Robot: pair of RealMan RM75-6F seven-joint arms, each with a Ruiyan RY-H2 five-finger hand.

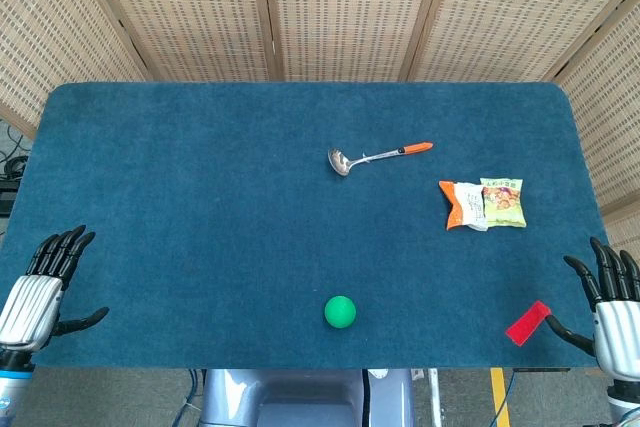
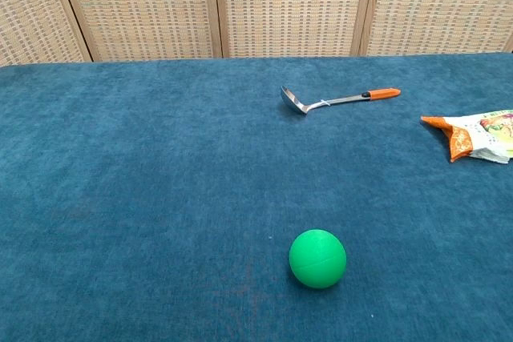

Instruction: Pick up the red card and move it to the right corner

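Note:
In the head view the red card (image 1: 527, 322) hangs tilted over the table's near right corner. My right hand (image 1: 614, 309) is just to its right and touches its edge with the thumb tip, with the other fingers spread and pointing away from me. At the near left edge my left hand (image 1: 36, 292) holds nothing and its fingers are apart. Neither the hands nor the card appear in the chest view.
A green ball (image 1: 340, 311) (image 2: 317, 258) sits near the front middle of the blue table (image 1: 200, 177). A ladle with an orange handle (image 1: 378, 157) (image 2: 337, 99) lies further back. Snack packets (image 1: 483, 204) (image 2: 473, 135) lie right of centre.

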